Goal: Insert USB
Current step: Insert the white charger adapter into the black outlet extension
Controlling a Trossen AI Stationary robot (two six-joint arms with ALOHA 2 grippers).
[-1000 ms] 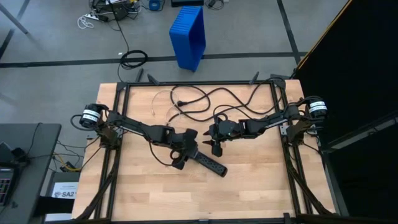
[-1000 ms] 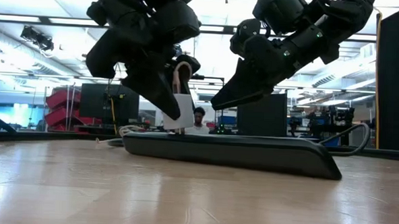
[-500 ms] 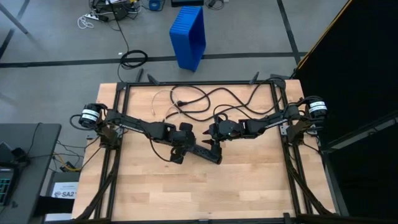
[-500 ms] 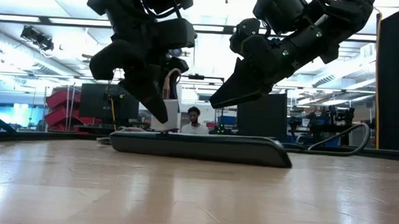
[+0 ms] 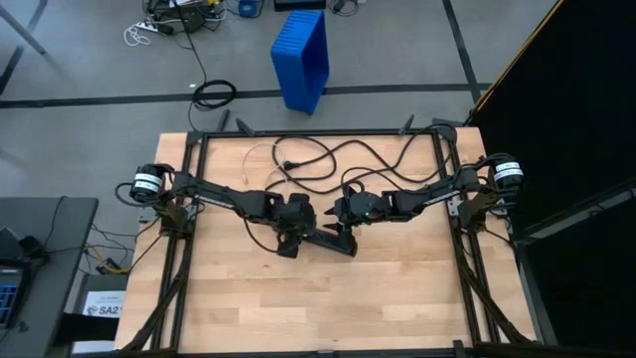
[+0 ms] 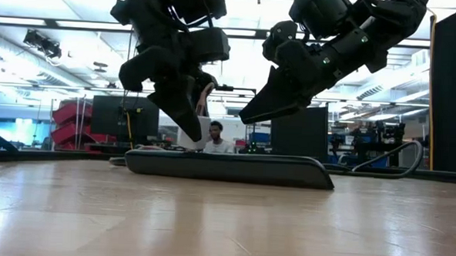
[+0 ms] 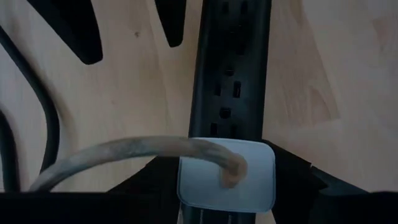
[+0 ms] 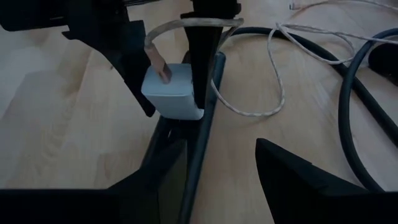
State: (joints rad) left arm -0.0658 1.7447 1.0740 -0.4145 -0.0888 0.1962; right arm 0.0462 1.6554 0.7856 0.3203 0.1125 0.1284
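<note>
Left gripper (image 5: pixel 289 242) has swung in over the power strip (image 5: pixel 326 242), which has slid and turned nearer mid-table since a second ago. It's clenched on the white adapter block (image 7: pixel 226 173) of the USB cable (image 8: pixel 273 68), block poised right above the strip's sockets, so insertion looks close. Right gripper (image 5: pixel 341 231) hovers beside the strip's other end, fingers apart, gripping nothing. No readable labels on strip or block.
</note>
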